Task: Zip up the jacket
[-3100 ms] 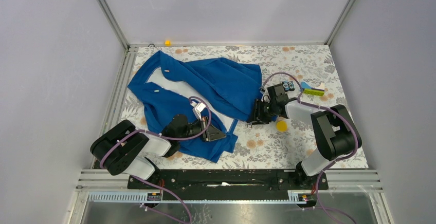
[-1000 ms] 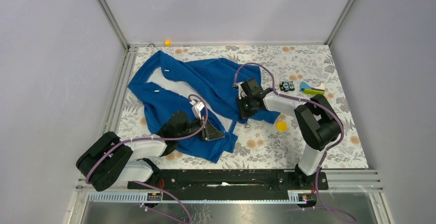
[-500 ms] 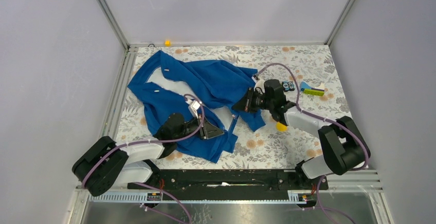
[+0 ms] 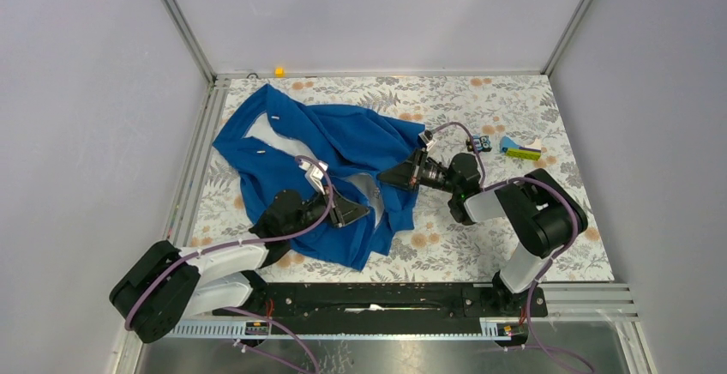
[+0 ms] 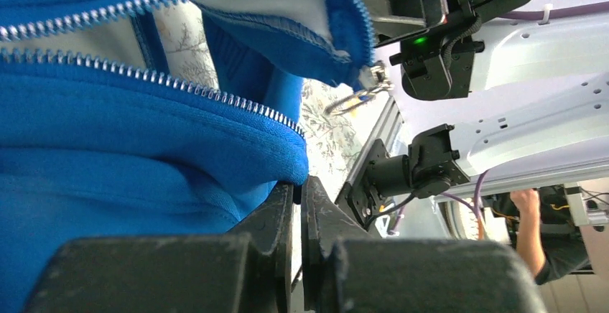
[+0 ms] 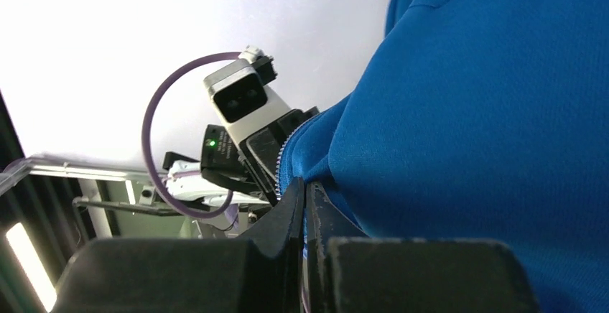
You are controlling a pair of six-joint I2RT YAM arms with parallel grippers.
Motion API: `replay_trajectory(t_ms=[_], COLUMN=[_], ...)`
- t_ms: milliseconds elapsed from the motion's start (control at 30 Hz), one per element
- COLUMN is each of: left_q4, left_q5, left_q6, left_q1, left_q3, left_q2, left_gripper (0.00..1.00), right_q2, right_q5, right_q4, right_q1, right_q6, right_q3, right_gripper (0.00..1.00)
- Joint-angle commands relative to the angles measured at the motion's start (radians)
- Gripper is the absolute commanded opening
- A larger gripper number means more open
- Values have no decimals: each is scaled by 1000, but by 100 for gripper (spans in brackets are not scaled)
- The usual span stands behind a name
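Pinches the jacket (image 4: 343, 138) at its near zip edge in the left claw (image 5: 298, 184); clamps the facing edge in the right claw (image 6: 303, 187), close at 2 o'clock; needs joining along 10-to-4.

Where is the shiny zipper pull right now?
In the left wrist view, the zipper pull dangles right of centre from the jacket's upper flap corner, up and right of the left end effector.

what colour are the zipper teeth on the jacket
Silvery, against the royal-blue jacket; the zipper teeth show best in the left wrist view.
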Motion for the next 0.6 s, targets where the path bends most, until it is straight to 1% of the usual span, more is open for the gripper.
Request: replay_trajectory(t_ms=[0,33,133,200,267,333,367,433,500,567], left_q4=[42,31,-82,-105,-105,-95,-83,-49,-4,35], left_q5=[-52,-70,-157,-161,-120,-88,-77,-62,-42,-9], left_q6=[107,128,199,237,261,269,267,257,241,216], left_q1=[-2,-2,-2,-2,-2,-3,-3,-3,-5,-6], left_q3=[45,47,78,105,137,170,178,183,177,177], left_q2=[-45,-62,-84,-54,-9,35,53,69,80,108], left_gripper=[0,0,0,0,0,0,0,0,0,0], right_q2=[4,6,0,-15,-37,-70,-92,-151,-232,-306], right_q5=[-67,-73,-87,-89,-97,-100,-98,-82,-18,71], right_q4=[316,319,314,286,198,73,-5,-220,-546,-817], right_q1=[3,3,3,3,6,11,14,15,21,42], right_q6=[68,78,100,98,56,-27,-75,-213,-444,-620], right_q3=[3,8,22,25,31,35,37,45,82,136], right_gripper=[0,0,0,0,0,0,0,0,0,0])
